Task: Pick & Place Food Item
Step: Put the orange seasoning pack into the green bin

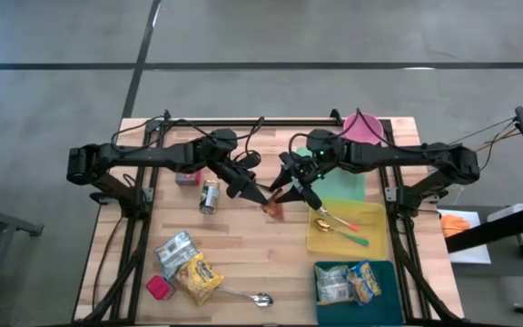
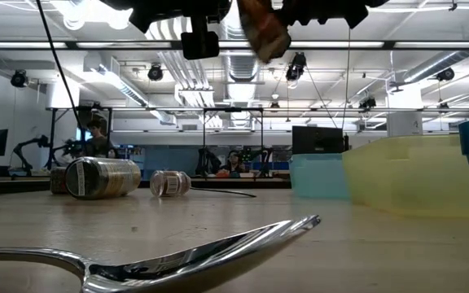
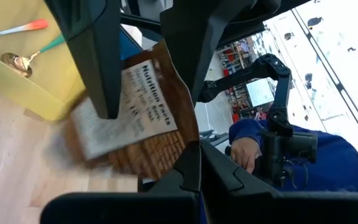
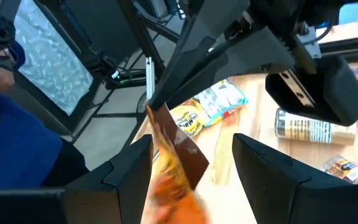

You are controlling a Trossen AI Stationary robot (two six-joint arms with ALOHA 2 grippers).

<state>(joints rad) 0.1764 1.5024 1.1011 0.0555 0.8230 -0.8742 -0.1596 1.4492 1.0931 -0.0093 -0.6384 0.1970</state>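
Left gripper (image 1: 263, 200): fingers pressed together, pinching the brown snack packet (image 1: 274, 210) at its upper edge.
Packet: hanging just beneath both grippers, long axis running downward toward the table (image 1: 243, 245).
Right gripper (image 1: 288, 195): jaws standing apart beside the packet.
Obscured: packet front blurring; contact with right fingers unclear.

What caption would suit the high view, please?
Left gripper holds a brown snack packet above the table; right gripper open alongside.
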